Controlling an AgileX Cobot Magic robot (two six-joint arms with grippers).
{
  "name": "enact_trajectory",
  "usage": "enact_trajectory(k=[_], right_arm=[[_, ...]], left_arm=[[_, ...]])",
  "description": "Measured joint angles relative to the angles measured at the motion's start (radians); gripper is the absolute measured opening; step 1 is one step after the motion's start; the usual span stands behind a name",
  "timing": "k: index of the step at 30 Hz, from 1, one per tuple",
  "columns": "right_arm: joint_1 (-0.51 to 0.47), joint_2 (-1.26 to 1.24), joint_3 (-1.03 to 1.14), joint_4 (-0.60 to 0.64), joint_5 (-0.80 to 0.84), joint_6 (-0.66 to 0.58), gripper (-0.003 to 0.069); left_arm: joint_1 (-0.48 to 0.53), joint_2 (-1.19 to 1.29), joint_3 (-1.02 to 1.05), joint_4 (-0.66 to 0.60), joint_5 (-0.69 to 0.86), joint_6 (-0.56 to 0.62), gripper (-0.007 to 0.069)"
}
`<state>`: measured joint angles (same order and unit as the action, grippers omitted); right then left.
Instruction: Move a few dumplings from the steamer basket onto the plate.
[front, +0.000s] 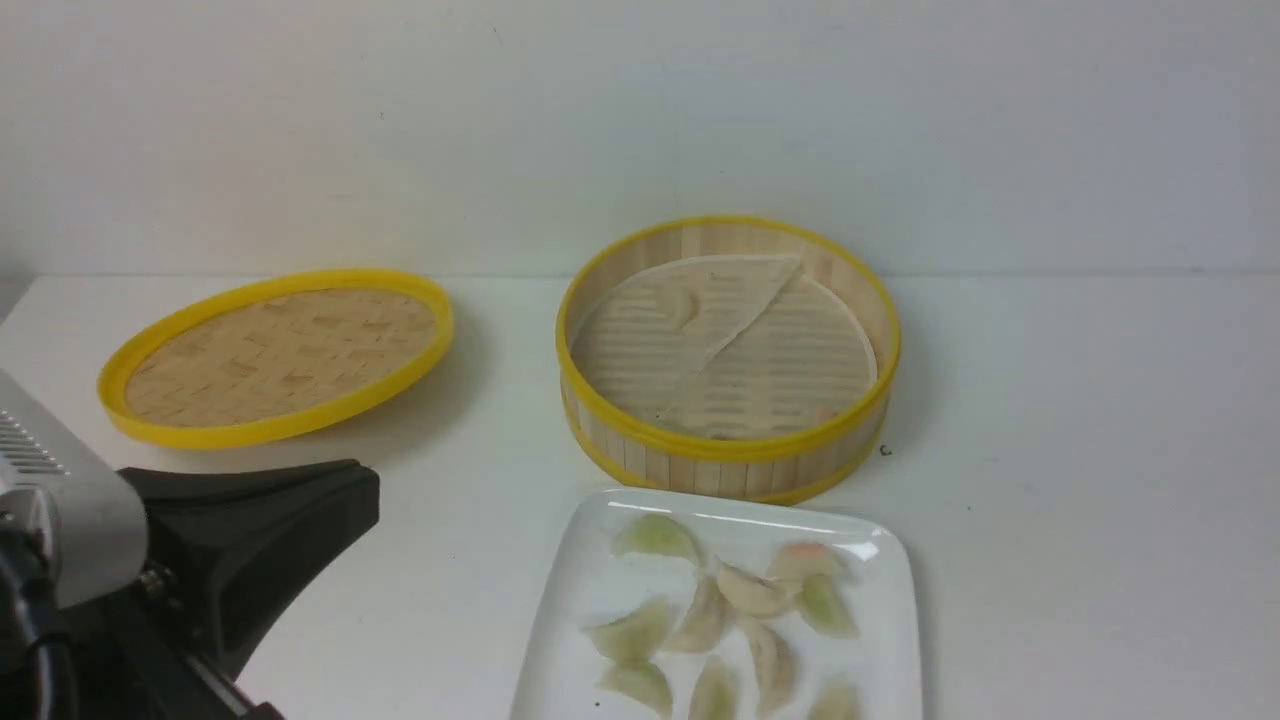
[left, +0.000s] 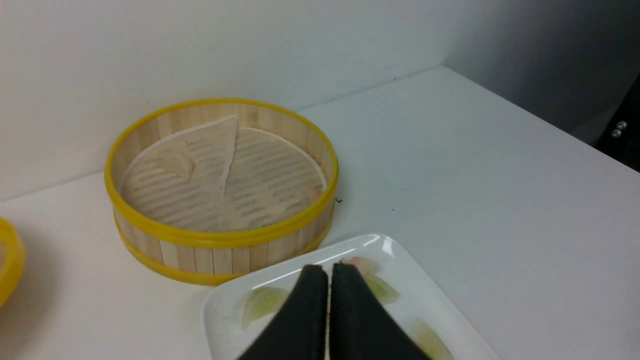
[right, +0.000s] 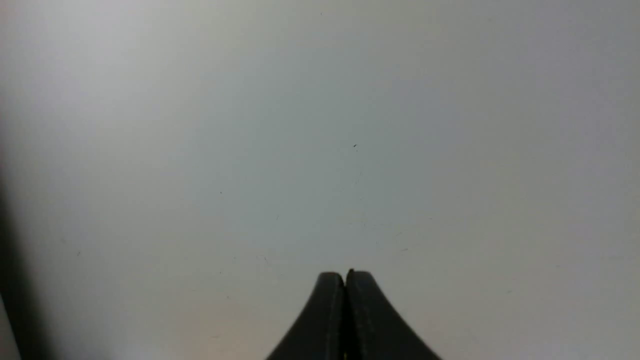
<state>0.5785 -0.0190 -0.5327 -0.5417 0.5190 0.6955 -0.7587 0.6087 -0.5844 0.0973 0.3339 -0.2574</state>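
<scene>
The steamer basket (front: 720, 468) stands mid-table, its paper liner partly folded over. One dumpling shape (front: 688, 305) shows under the fold and a pinkish one (front: 825, 413) lies by the near right wall. The white plate (front: 578, 590) sits in front of the basket and holds several dumplings (front: 655, 537). My left gripper (front: 368, 490) is shut and empty, high at the near left, apart from the plate. In the left wrist view its fingers (left: 328, 270) overlap the plate (left: 225, 320) and the basket (left: 220, 257) lies beyond. My right gripper (right: 345, 274) is shut facing the blank wall.
The flat woven lid (front: 275, 355) with a yellow rim lies at the far left, tilted. A white wall runs behind the table. A small dark speck (front: 885, 451) lies right of the basket.
</scene>
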Motion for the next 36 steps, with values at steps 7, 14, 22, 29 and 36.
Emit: enact_trajectory(k=[7,14,22,29,36], right_arm=[[0.0,0.0,0.0,0.0,0.0,0.0,-0.0015],[0.0,0.0,0.0,0.0,0.0,0.0,-0.0015],[0.0,0.0,0.0,0.0,0.0,0.0,-0.0015],[0.0,0.0,0.0,0.0,0.0,0.0,-0.0015],[0.0,0.0,0.0,0.0,0.0,0.0,-0.0015]], left_arm=[[0.0,0.0,0.001,0.001,0.0,0.0,-0.0006],[0.0,0.0,0.002,0.003,0.0,0.0,-0.0006],[0.072,-0.075,0.056,-0.032,-0.019,0.157,-0.0006],[0.397,-0.371,0.332,-0.111,-0.088,0.257,-0.0006],[0.631,-0.609,0.586,-0.113,-0.086,0.264,-0.0006]])
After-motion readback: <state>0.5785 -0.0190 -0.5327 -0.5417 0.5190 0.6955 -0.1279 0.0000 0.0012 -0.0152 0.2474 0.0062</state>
